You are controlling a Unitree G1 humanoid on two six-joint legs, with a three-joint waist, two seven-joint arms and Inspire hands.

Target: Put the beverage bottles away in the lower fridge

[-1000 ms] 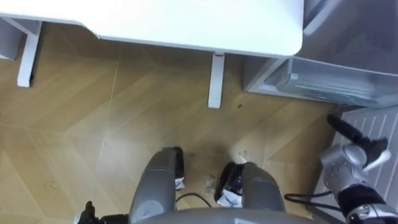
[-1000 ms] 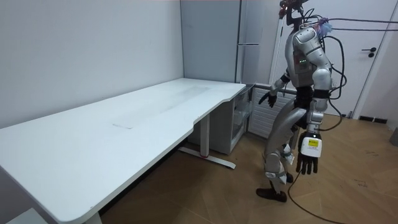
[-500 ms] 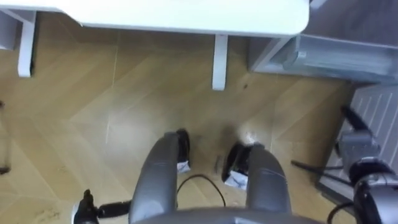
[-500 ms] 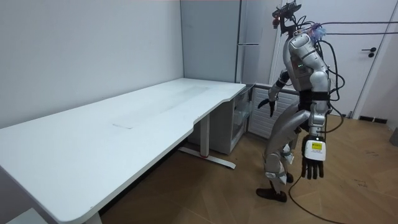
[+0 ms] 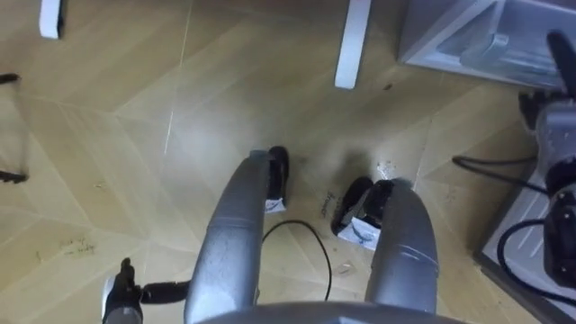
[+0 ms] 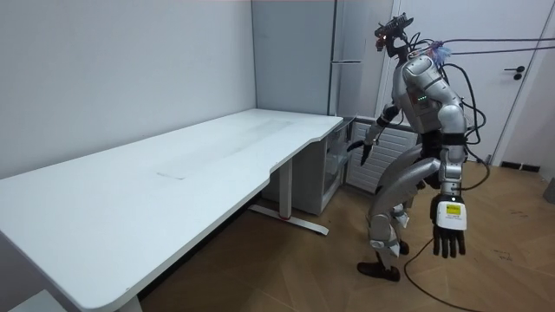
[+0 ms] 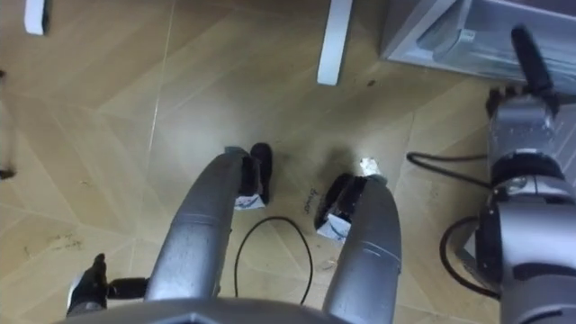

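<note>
above floor [image 5: 135, 162], left hand [image 6: 449, 232] spread

White desk [image 6: 173, 169] on wood floor [image 5: 135, 135]; white door [image 6: 531, 121] beyond.

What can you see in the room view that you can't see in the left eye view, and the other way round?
Room view: the whole white desk top, the tall grey fridge, a closed door, and the robot bent forward by the desk's end. Left eye view: small specks on the wooden floor, seen from straight above. Both: a white desk leg, the lower fridge, the left hand hanging open, and the right hand, open, held out toward the lower fridge.
</note>
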